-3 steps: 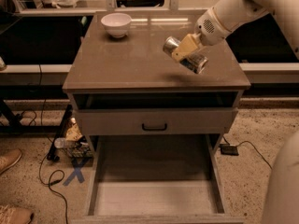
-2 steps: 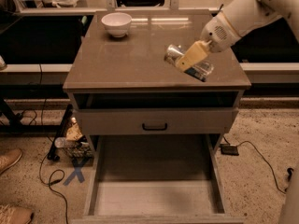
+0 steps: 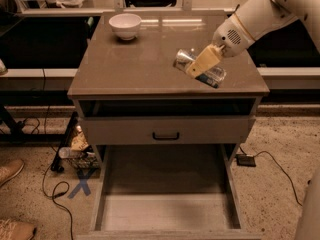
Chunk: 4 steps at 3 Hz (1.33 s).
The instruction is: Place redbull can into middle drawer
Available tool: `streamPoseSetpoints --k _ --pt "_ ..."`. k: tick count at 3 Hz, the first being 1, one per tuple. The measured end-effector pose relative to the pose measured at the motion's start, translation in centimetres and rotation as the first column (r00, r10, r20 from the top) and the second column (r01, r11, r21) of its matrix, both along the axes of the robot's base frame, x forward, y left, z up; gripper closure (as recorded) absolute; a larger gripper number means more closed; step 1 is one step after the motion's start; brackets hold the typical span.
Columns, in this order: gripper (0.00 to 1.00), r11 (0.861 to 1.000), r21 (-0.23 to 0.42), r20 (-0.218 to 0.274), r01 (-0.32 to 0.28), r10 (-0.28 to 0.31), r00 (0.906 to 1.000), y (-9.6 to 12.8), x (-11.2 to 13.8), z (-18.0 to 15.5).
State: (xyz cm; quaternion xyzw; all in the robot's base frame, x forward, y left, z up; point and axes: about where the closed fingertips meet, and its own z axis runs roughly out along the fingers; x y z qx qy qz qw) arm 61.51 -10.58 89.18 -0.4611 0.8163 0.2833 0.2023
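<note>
Presently gripper (image 3: 198, 67) pinching redbull can (image 3: 214, 76) — tilted, over cabinet top (image 3: 140, 59) rt side.

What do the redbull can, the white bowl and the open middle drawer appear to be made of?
The redbull can, clamped in the gripper over the right of the cabinet top: metal, judging by its shiny silver end. The white bowl: probably glazed ceramic, smooth and glossy; plastic is possible. The middle drawer: grey painted wood, with a pale plank-like floor.
</note>
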Motion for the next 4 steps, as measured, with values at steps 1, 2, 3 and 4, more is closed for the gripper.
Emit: streamPoseSetpoints --k 1,2,3,4 --pt "1.0 0.997 0.02 0.013 -0.08 0.08 0.9967 -0.4 -1.2 -1.1" --pt "1.0 0.974 0.023 0.042 -0.226 0.225 0.9735 -1.6 -4.4 -3.9" --pt "1.0 0.95 0.022 0.057 -0.311 0.309 0.9493 -2.6 -7.4 -7.5" --pt "1.0 0.943 0.041 0.087 -0.331 0.327 0.9411 -3.1 -9.6 -11.7"
